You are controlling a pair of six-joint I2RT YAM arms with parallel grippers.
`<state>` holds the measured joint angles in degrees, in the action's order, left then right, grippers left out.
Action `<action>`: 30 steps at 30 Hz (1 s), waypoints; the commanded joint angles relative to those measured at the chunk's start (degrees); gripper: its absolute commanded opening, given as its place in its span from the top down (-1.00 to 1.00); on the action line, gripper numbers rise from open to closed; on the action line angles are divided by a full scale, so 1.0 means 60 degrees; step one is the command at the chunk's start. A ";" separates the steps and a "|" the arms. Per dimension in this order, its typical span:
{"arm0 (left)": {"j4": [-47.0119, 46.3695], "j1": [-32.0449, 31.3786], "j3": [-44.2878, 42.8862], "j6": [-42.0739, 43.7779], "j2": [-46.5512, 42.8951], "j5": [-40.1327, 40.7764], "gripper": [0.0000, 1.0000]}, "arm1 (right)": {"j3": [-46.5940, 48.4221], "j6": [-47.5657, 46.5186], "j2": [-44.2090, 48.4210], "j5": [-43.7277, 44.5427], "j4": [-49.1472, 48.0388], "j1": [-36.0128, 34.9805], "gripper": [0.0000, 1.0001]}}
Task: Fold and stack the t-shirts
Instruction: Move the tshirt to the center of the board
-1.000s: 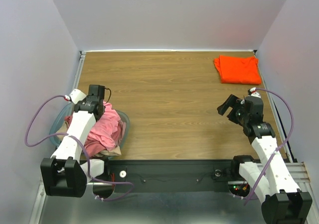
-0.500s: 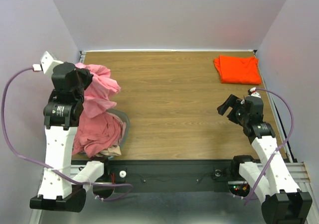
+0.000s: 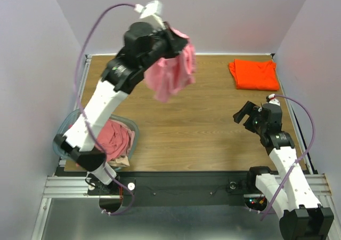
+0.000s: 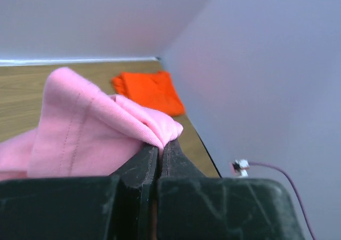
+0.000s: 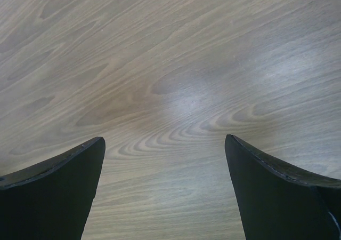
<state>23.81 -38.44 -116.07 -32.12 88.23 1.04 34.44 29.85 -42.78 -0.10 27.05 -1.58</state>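
My left gripper (image 3: 176, 39) is raised high over the far middle of the table, shut on a light pink t-shirt (image 3: 171, 72) that hangs bunched below it. In the left wrist view the fabric (image 4: 101, 128) is pinched between the closed jaws of that gripper (image 4: 160, 146). A folded bright orange t-shirt (image 3: 254, 73) lies flat at the far right corner, also in the left wrist view (image 4: 149, 90). Dusty rose shirts (image 3: 114, 138) and a tan one (image 3: 120, 162) lie piled in the tub. My right gripper (image 3: 244, 116) is open and empty, hovering over bare wood (image 5: 165, 144) at the right.
A clear bluish plastic tub (image 3: 134, 130) stands at the near left edge of the wooden table (image 3: 186, 128). Grey walls close in on the left, back and right. A black rail runs along the near edge.
My left arm has lifted the pink t-shirt out of the tub and swung it up and right, over the far middle of the table. The right arm has not moved.
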 commanded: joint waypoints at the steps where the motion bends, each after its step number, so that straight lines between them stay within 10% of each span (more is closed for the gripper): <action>1: -0.0688 -0.0522 -0.1570 0.0271 0.0937 -0.1536 1.00 | 0.0149 0.0093 0.0392 0.0747 0.0061 -0.0014 -1.00; 6: 0.0043 -0.0406 -0.0261 -0.0051 0.0985 0.1433 0.93 | 0.0559 0.0299 0.1021 0.1743 0.0750 -0.0014 -1.00; 12: 0.0704 0.1452 0.2261 -0.0857 0.1159 0.1385 -0.79 | 0.0925 0.0416 0.1418 0.2492 0.1380 -0.0014 -1.00; 30: -0.1433 0.1031 0.8954 -0.1678 -0.0802 0.1497 -0.86 | 0.0633 0.0328 -0.0997 0.0413 0.0356 -0.0014 -1.00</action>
<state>22.41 -30.39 -68.31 -39.35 87.22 10.85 38.48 31.75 -46.41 7.62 34.98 -1.58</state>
